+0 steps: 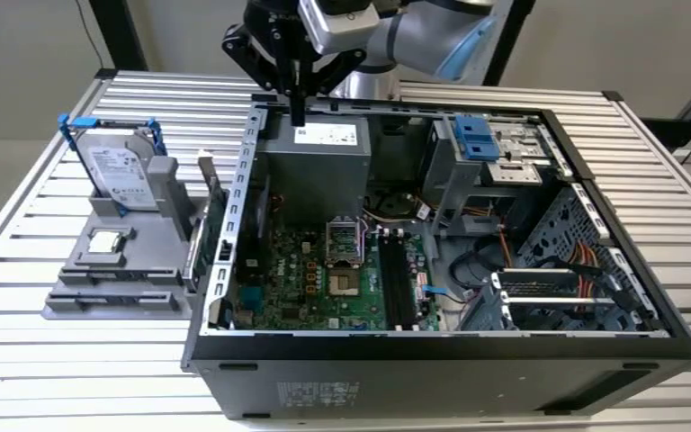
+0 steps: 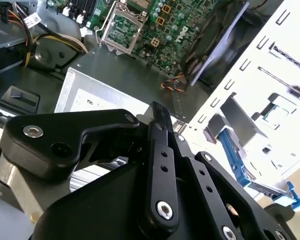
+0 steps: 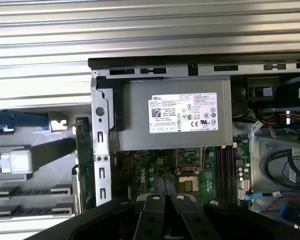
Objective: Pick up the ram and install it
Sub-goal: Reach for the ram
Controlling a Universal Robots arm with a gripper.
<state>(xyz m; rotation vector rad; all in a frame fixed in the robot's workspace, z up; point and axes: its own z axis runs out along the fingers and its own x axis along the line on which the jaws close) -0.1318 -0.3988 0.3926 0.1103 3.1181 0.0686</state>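
A robot arm's black pincer is hanging at the far rim of an open black tower computer case. Its fingers are appearing pressed together and gripping nothing, with free air around them. One grey metal power supply box is sitting close beneath the pincer, inside that rim. Past it, one green motherboard is lying exposed on the case floor.

The ram, in long, thin dark circuit-board sticks, is standing on edge in two long slots at the front of a grey plastic holder. It is on the exterior view's left.

The holder is also carrying one silver hard drive in a blue frame, upright, and one small square silver processor chip, lying flat. Case and holder are resting on a slatted aluminium bench, with open slats running in front of the holder.
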